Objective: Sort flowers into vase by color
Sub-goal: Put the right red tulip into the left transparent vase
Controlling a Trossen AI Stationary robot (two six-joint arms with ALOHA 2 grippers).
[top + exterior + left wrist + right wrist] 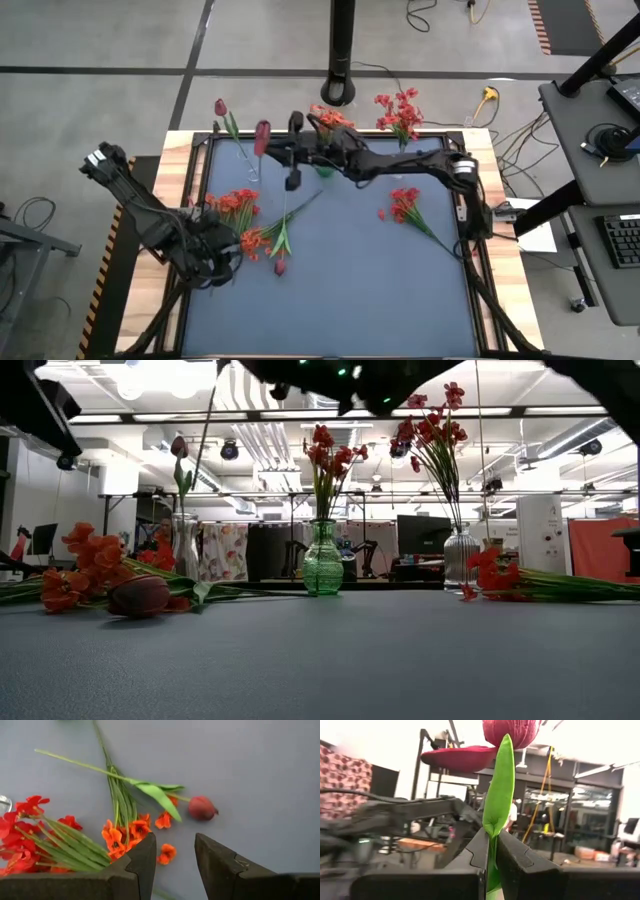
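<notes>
Three vases stand along the far edge of the table: one green vase (322, 559) and two clear vases (461, 558). Three maroon tulips (262, 136) show. Two arms (400, 162) work, each with one end effector (171, 855).

Grey concrete floor (120, 40) crossed by dark lines — ceiling strip lights (560, 417) above distant desks.

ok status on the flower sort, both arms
Right gripper shut on maroon tulip, raised by the clear vase. Left gripper open, empty, over loose flowers. Nothing blocking.
</notes>
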